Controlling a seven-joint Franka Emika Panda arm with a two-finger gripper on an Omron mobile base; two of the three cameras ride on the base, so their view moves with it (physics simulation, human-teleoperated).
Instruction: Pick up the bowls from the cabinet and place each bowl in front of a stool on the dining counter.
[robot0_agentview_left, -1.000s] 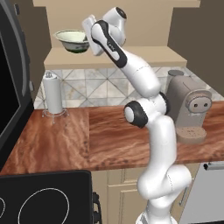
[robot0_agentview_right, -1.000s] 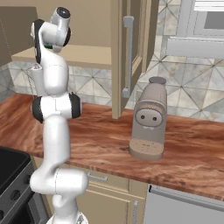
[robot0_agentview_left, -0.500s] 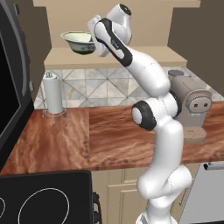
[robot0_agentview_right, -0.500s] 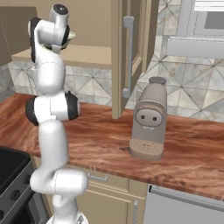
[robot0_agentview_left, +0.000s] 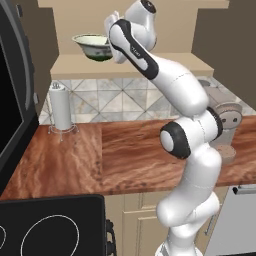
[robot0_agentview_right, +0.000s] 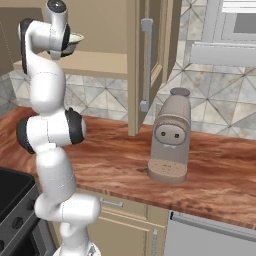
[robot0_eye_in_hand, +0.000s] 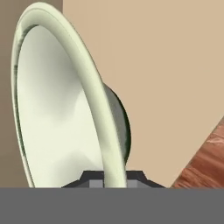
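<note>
My gripper (robot0_agentview_left: 112, 49) is shut on the rim of a bowl (robot0_agentview_left: 92, 46), cream-pale green inside and dark green outside. It holds the bowl just above the beige shelf (robot0_agentview_left: 135, 65) of the open tan cabinet (robot0_agentview_right: 150, 55). In the right base view the bowl (robot0_agentview_right: 76, 39) peeks out behind the white arm. In the hand view the bowl (robot0_eye_in_hand: 57, 100) stands on edge, its rim running down between the fingertips (robot0_eye_in_hand: 93, 178). The other bowl, the stools and the dining counter are out of view.
Below the shelf a reddish-brown worktop (robot0_agentview_left: 125, 150) carries a paper towel roll (robot0_agentview_left: 61, 106) at the left and a beige coffee machine (robot0_agentview_right: 170, 135) at the right. A black stove (robot0_agentview_left: 50, 225) lies front left. The cabinet door (robot0_agentview_right: 148, 60) hangs open.
The arm has swung and drawn the held bowl a little to the right along the shelf front. Its elbow has shifted.
</note>
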